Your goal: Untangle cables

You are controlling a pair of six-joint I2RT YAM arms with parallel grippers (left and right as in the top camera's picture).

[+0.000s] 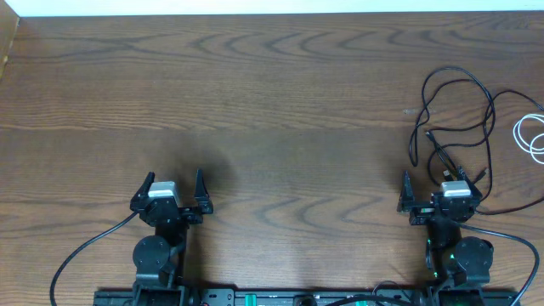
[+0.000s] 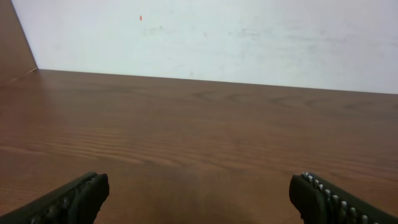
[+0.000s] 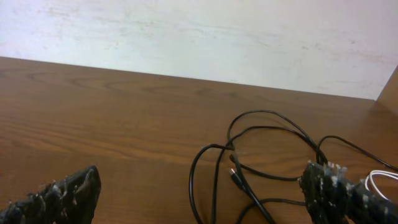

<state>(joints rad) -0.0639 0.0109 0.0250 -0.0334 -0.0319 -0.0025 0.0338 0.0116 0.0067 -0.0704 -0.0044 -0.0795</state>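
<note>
Soft, even room light falling across my table (image 1: 272,85). One faint dark patch lying just ahead of my left gripper (image 1: 175,174). Wall strip (image 1: 272,7) blowing out white in overhead view. Wood showing mild sheen in wrist views. My near fingers (image 2: 74,199) blurring at bottom edge.

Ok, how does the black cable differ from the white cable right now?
The black cable sprawls in several wide loops; the white cable shows only a small coil, partly cut off at the frame edge. The black cable lies just ahead of the right gripper; the white cable sits farther to the right. Both are thin, rest on the table, and are held by neither arm.
</note>
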